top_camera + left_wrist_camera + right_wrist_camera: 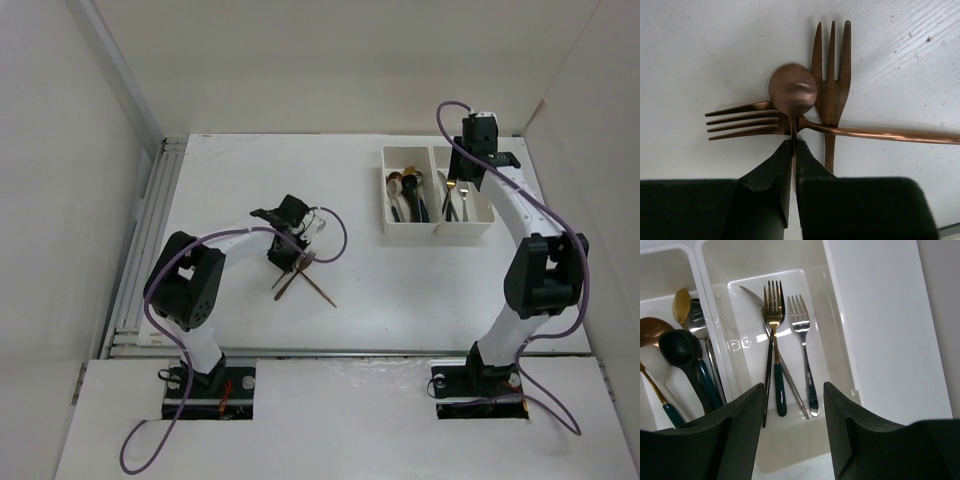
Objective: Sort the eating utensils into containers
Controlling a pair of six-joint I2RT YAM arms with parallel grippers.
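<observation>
In the left wrist view my left gripper is shut on the thin handle of a copper spoon. The spoon's bowl sits over the crossing of a copper fork lying sideways and a wood-brown fork pointing away. In the top view this gripper is at mid-left of the table, over these utensils. My right gripper is open and empty above the right bin, which holds a gold fork with a dark handle and a silver fork. The left bin holds spoons, one of them black.
The two joined white bins stand at the back right of the table, with the right gripper over their far end. White walls close in the table on the left, back and right. A ribbed rail runs along the left edge.
</observation>
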